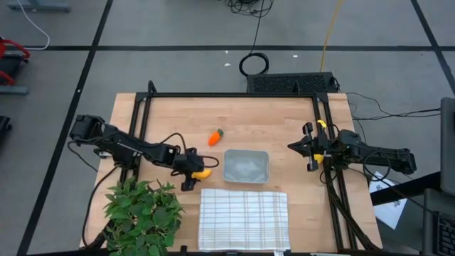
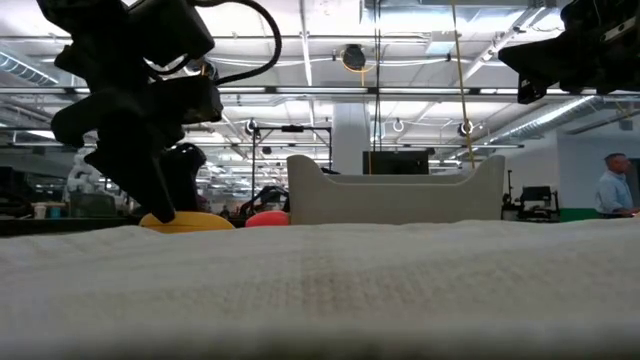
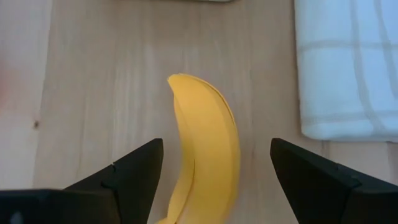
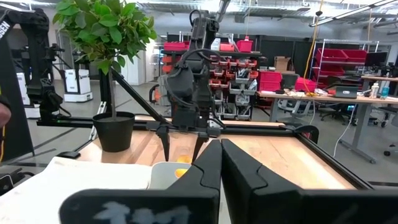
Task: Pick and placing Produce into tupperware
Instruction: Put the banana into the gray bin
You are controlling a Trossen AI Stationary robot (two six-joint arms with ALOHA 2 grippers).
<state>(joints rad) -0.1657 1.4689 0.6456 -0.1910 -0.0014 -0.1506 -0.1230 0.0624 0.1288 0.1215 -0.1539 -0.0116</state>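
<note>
A curved yellow banana [image 3: 208,149] lies on its side on the wooden table [image 1: 178,121], just left of the tupperware [image 1: 246,166]. My left gripper [image 3: 216,144] is open and low over the banana [image 1: 204,173]. Its two fingers stand on either side of the fruit with a gap on each side. The low view shows the left gripper [image 2: 160,205] down at the banana [image 2: 192,222]. The orange carrot [image 1: 215,136] with a green top lies beyond the tupperware's far left corner. My right gripper [image 4: 221,152] is shut and held above the table on the right [image 1: 293,146]. The tupperware looks empty.
A white checked cloth [image 1: 243,219] lies at the near edge, just in front of the tupperware and right of the banana. A leafy green plant [image 1: 142,213] stands at the near left corner beside my left arm. A black frame [image 1: 234,94] borders the table.
</note>
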